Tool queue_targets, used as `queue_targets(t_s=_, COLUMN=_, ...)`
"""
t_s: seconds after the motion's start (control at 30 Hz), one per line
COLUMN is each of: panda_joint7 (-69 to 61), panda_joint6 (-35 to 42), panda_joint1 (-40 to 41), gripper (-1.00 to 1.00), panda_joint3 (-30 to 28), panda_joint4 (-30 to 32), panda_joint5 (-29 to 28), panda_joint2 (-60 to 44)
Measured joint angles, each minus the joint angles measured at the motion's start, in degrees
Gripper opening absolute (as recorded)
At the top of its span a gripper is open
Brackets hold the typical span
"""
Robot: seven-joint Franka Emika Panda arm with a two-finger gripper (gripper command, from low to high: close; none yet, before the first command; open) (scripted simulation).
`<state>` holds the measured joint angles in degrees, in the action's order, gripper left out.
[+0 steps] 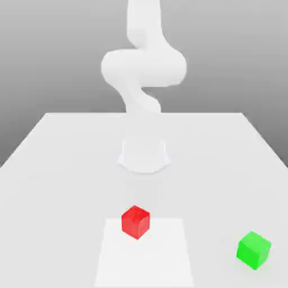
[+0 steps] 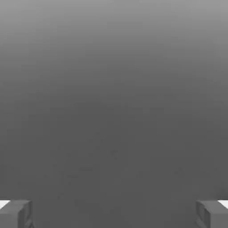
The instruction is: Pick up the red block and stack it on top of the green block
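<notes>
Red block (image 1: 135,221) seen resting on the surface (image 1: 56,169) | green block (image 1: 253,249) well apart, unstacked | pincer (image 2: 114,213) spread wide, nothing held | pick and stack judged outstanding

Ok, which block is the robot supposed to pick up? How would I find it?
Look at the big white table with the white robot arm standing at its far side. In front of the arm's base lies a paler square patch, and the red block sits at its far edge. The only other cube, the green block, sits apart toward the exterior view's right.
</notes>
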<state>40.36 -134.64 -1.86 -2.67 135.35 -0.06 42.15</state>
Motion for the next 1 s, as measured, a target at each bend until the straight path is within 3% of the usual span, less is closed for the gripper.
queue_targets(t_s=0.3, panda_joint7=-23.1, panda_joint6=-11.9, panda_joint1=-7.0, gripper=0.0, panda_joint3=-9.2, panda_joint4=14.8, panda_joint5=-0.6, panda_joint2=-16.1)
queue_targets(t_s=0.57, panda_joint7=-45.5, panda_joint6=-25.0, panda_joint1=-10.3, gripper=0.0, panda_joint3=-13.8, panda_joint4=29.2, panda_joint5=-3.5, panda_joint2=-34.3)
queue_targets(t_s=0.8, panda_joint7=-54.5, panda_joint6=-33.4, panda_joint1=-10.8, gripper=0.0, panda_joint3=-12.2, panda_joint4=29.5, panda_joint5=4.0, panda_joint2=-44.9)
queue_targets(t_s=1.0, panda_joint7=-60.4, panda_joint6=-39.6, panda_joint1=-5.2, gripper=0.0, panda_joint3=-4.5, panda_joint4=28.7, panda_joint5=12.4, panda_joint2=-52.4)
